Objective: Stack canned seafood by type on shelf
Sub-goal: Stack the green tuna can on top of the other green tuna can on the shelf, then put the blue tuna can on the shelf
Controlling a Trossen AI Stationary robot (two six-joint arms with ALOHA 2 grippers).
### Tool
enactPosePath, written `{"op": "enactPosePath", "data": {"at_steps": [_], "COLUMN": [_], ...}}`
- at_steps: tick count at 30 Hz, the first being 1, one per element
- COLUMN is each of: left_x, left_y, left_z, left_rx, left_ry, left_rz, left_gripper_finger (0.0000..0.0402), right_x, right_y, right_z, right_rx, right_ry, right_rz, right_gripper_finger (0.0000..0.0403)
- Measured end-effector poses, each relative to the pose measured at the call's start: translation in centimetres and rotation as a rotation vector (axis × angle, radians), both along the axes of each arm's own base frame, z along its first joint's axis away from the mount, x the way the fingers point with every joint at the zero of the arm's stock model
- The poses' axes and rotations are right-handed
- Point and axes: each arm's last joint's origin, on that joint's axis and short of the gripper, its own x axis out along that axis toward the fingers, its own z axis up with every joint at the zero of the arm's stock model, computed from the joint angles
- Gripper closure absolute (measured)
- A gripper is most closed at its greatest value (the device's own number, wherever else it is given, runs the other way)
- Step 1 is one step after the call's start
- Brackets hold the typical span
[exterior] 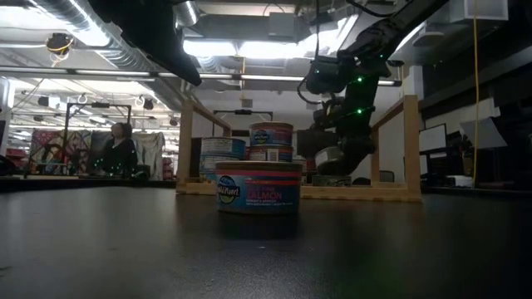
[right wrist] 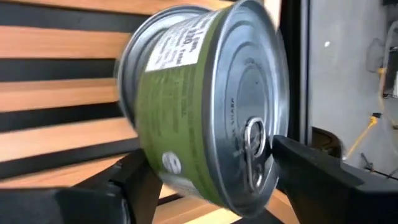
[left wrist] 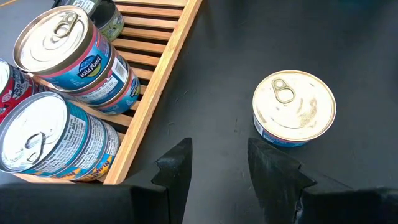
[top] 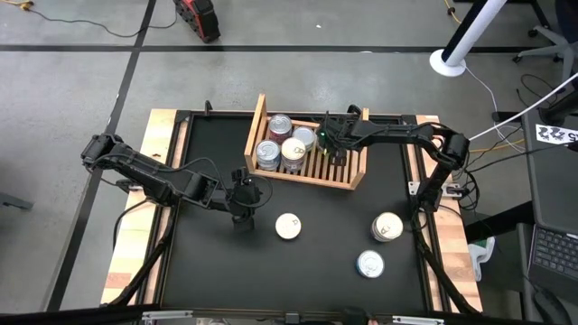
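The wooden shelf (top: 309,179) lies at the table's far middle. Several tins stand stacked on its left half (top: 282,143) (left wrist: 62,46). My right gripper (top: 336,152) hangs over the shelf's right half, open, with a green-labelled tin (right wrist: 199,112) between its fingers. That tin lies on its side, its pull-tab lid facing one finger and its base facing the other. My left gripper (top: 242,219) is open and empty, low over the table in front of the shelf. A blue-labelled tin (left wrist: 294,107) stands on its base just beyond it. My right gripper has one finger (right wrist: 311,171) at the green tin's lid and the other (right wrist: 127,183) at its base. I cannot tell whether either finger touches the tin. The tin is tilted over the shelf's slats (right wrist: 56,87), and its lower edge is within the picture.
Three tins stand on the black table: one near the middle (top: 288,226), two toward the right (top: 387,227) (top: 370,264). The shelf's raised boards (exterior: 409,141) flank the right gripper. Cables run along the table's right edge (top: 452,190).
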Motion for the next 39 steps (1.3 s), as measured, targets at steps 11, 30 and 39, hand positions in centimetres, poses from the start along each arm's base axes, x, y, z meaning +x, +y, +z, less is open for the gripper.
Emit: {"op": "enactPosePath", "data": {"at_steps": [11, 30, 39], "left_x": [0.0, 0.1, 0.8], "left_y": [0.0, 0.0, -0.4], "left_z": [0.0, 0.1, 0.5], "left_rx": [0.0, -0.005, -0.034], "left_ry": [0.0, -0.013, -0.085], "left_rz": [0.001, 0.0, -0.045], "left_gripper_finger": [0.0251, 0.0251, 0.0251], "right_x": [0.5, -0.1, 1.1], "right_y": [0.0, 0.5, 4.4], "right_z": [1.3, 3.2, 6.4], "right_rx": [0.064, 0.087, 0.131], "right_ry": [-0.015, 0.149, 0.179], "right_rz": [0.055, 0.046, 0.041], "right_gripper_finger": [0.0116, 0.0116, 0.0116]}}
